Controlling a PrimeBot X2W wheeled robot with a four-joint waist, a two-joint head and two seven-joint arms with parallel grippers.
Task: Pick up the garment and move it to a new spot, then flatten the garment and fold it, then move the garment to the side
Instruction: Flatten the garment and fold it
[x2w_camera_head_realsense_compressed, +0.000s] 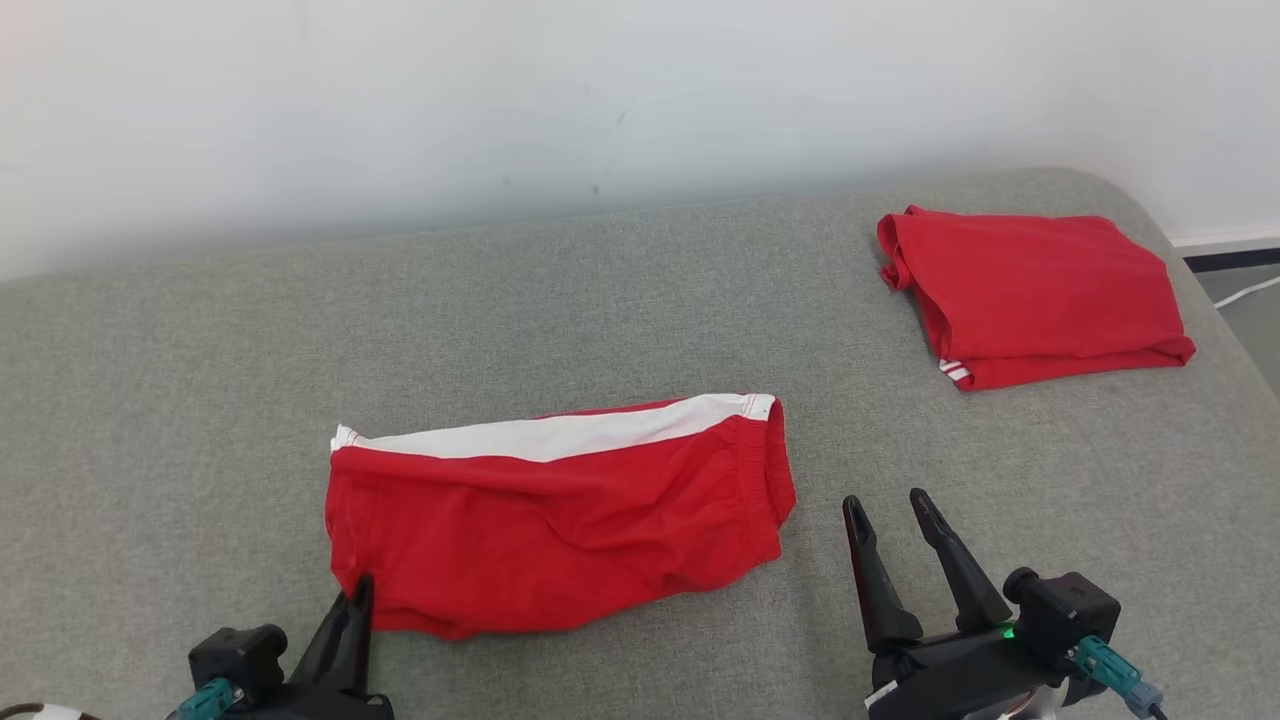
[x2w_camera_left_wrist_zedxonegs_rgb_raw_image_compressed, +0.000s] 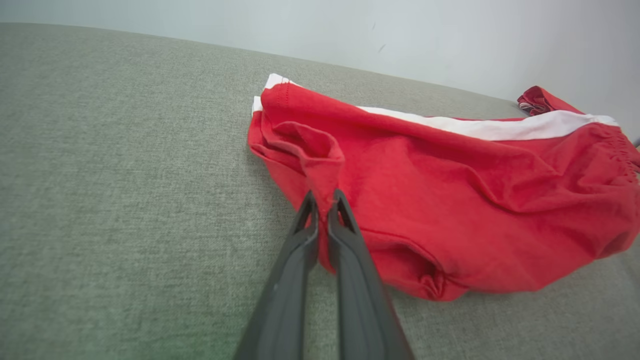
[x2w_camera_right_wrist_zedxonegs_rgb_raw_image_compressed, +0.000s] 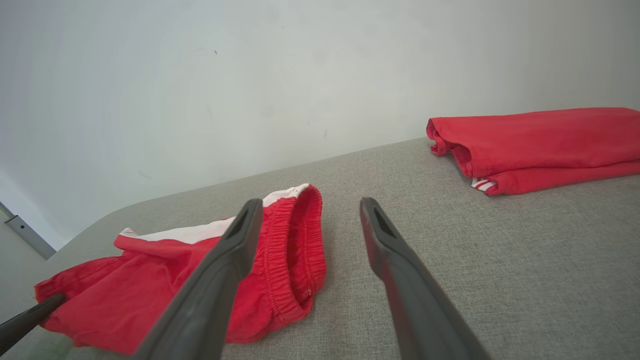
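On the grey pad (x2w_camera_head_realsense_compressed: 200, 400), toward its near side, the shorts (x2w_camera_head_realsense_compressed: 560, 520) lie as a loose, rumpled band, with a white stripe (x2w_camera_head_realsense_compressed: 570, 435) along the far edge and the elastic waistband (x2w_camera_head_realsense_compressed: 768, 470) at the right end. At the shorts' near left corner the left gripper (x2w_camera_left_wrist_zedxonegs_rgb_raw_image_compressed: 324, 197) is clenched on a small tuck of red cloth, which rises in a little peak at its tips. Just right of the shorts, off the waistband and touching nothing, the right gripper (x2w_camera_head_realsense_compressed: 885, 500) stands with its jaws spread wide. Well to the right of the shorts and farther back sits a folded red pile (x2w_camera_head_realsense_compressed: 1035, 295). The shorts look light, thin and limp. They will likely sag and bunch if lifted by one corner, and a shallow pinch may slip. The gathered waistband is probably the firmest place to grasp, so a second hold there, opposite the left pinch, should let the cloth be drawn flat. Pinching one layer alone could open the leg instead.
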